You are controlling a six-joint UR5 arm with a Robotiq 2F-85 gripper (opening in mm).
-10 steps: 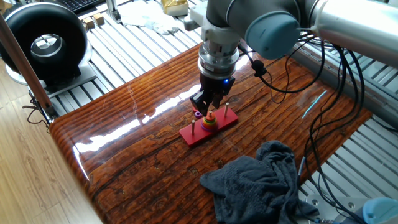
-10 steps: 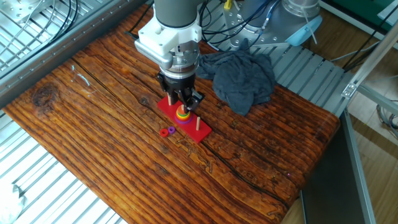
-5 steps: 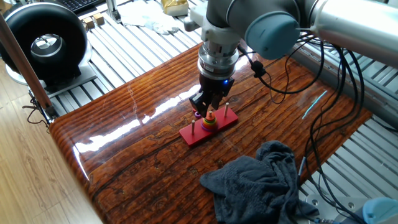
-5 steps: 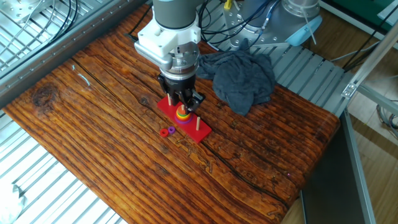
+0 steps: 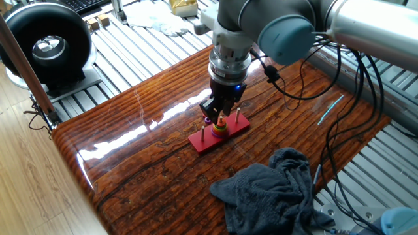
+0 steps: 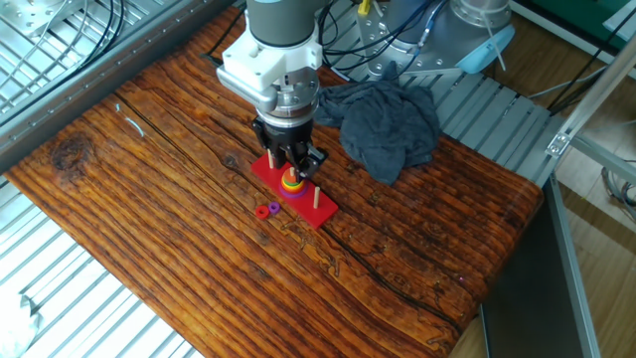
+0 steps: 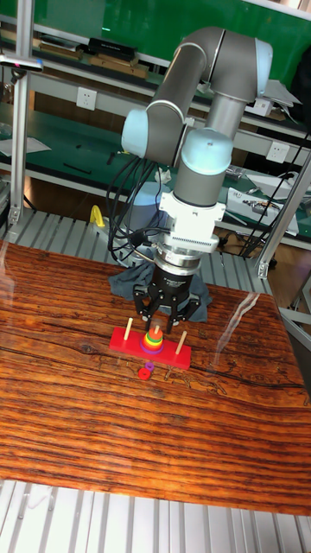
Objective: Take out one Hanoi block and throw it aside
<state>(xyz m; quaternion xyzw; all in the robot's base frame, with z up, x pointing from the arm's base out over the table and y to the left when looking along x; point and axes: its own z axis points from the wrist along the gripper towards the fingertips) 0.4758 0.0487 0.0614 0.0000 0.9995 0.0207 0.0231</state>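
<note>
Red plastic, the tiny Hanoi block lay flat on the wooden table, touching the small purple ring, just beside the red peg base. Behind them, the gripper hung with its fingers spread open around the top of the stacked rings on the middle peg. Farther back lay a dark grey cloth.

On the glossy wooden table: a red peg base carrying a stack of coloured discs, a small purple ring lying just beside its edge. Farther along, a crumpled dark grey cloth. Beyond the table's far corner in one fixed view, a black round fan on a slatted metal surface.
</note>
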